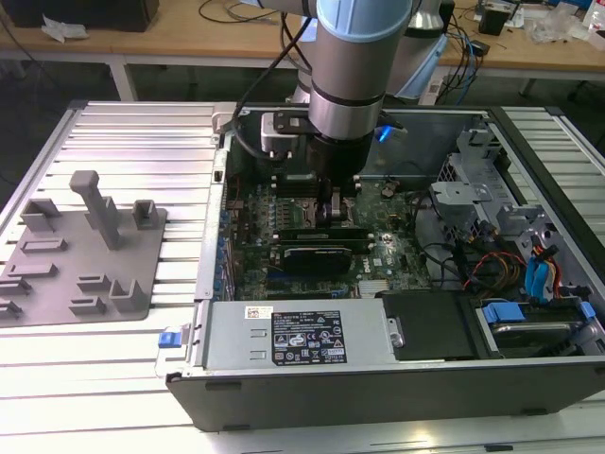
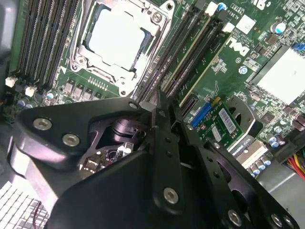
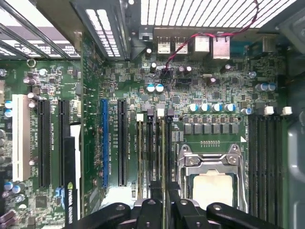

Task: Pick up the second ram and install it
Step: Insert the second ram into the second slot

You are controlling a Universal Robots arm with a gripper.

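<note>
Exterior view, left to right: grey fixture plate (image 1: 85, 251) with its blocks and upright peg sits on the slatted counter (image 1: 142, 132), well apart from the arm. Open PC case (image 1: 378, 378) lies just beside it toward the exterior view's right, motherboard (image 1: 397, 236) exposed. The arm (image 1: 359, 66) comes straight down into the case; gripper (image 1: 331, 210) is at the memory slots (image 1: 301, 189) beside the processor socket. Drive cage with blue tabs (image 1: 539, 284) is at the far right of the case.

In the second wrist view the gripper's jaws are drawn in close, pinching the second ram (image 2: 188, 59) edge-on; the stick sits in a slot just beside the processor socket (image 2: 116, 40), running parallel to the neighbouring black slots (image 2: 45, 43). The first wrist view shows the same stick (image 3: 164, 152) standing in its slot between the jaw tips, next to the socket (image 3: 209, 176). Can't tell whether it's fully seated.
</note>
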